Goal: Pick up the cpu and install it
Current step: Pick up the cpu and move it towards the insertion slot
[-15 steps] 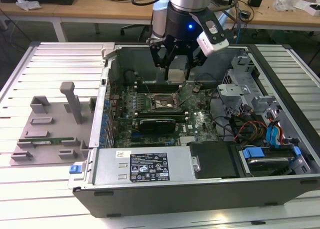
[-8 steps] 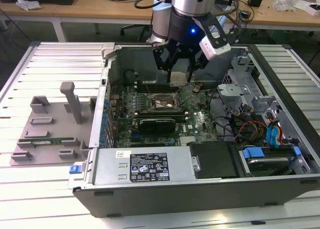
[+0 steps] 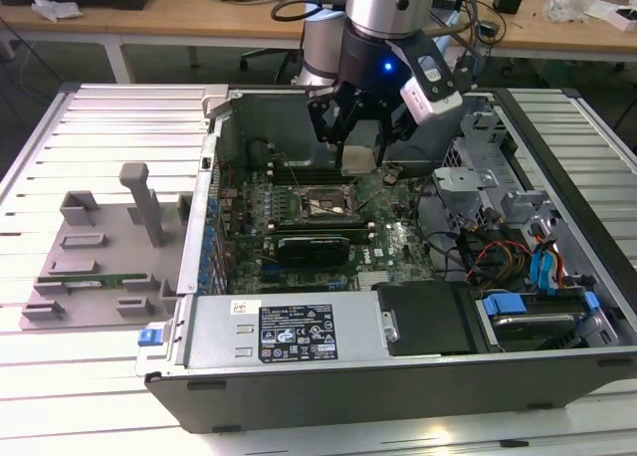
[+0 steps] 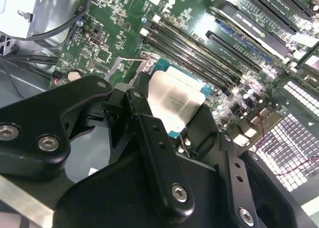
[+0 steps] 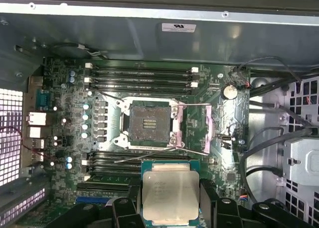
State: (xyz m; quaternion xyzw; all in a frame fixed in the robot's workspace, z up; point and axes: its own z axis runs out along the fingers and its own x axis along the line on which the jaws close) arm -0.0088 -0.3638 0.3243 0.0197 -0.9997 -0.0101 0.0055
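My gripper (image 3: 358, 149) hangs inside the open computer case, shut on the cpu (image 3: 358, 160), a flat square chip with a silvery top and a thin green edge. In both wrist views the cpu (image 5: 169, 194) (image 4: 175, 102) sits flat between the black fingers (image 5: 207, 198), metal top facing the cameras. The open socket (image 5: 149, 123) on the green motherboard (image 3: 398, 239) lies below and a little to one side of the chip, its metal frame and lever lifted. The chip is held above the board, apart from the socket.
The case's walls (image 3: 204, 207) ring the board. Memory slots (image 5: 142, 78) flank the socket, and a long black graphics card (image 3: 314, 247) lies near it. Cables (image 3: 488, 257) and drive bays (image 3: 542, 307) fill the exterior view's right. A grey fixture (image 3: 100, 252) stands outside on the slatted table.
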